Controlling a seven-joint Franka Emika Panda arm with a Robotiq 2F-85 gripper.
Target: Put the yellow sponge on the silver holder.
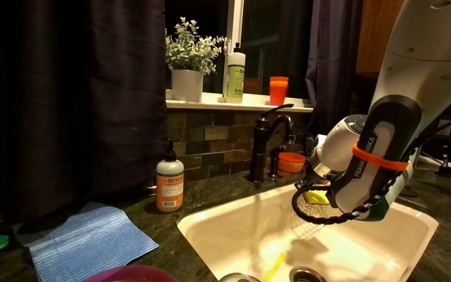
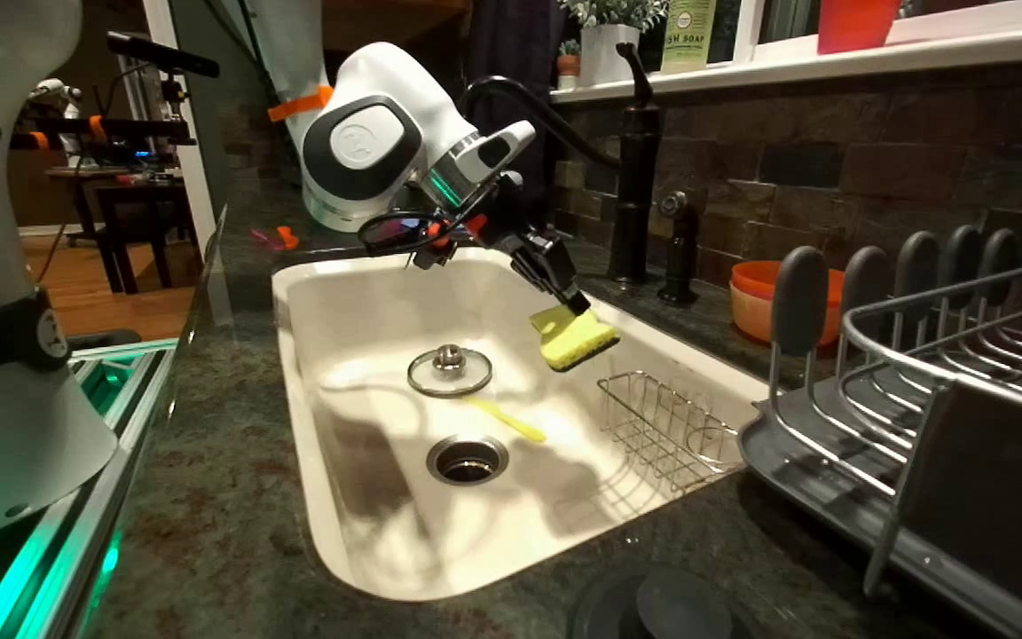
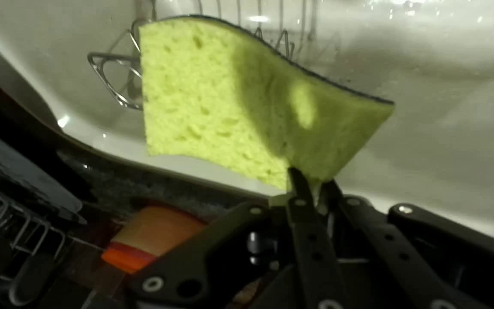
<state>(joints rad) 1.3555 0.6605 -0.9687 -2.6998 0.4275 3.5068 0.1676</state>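
Yellow sponge is up in the air over the sink, near the silver holder but apart from it as far as we can see. End effector is clamped on one edge of the sponge, off-centre — we see the block buckle around the pinch, so we'd call it soft, light, nothing to break. Wet or dry, we can't tell; if damp, it may slip a little. The edge hold looks workable to us, leaving most of the block free to go down onto the wires first, though we'd expect some flop; the middle of that edge would balance better. Hidden stuff: in the wrist view the sponge covers much of the holder; in an exterior view the arm and its black cable loop hide the grip, and the holder's wires come out faint — we can't make out whether the holder stands on the sink floor or hangs off the wall
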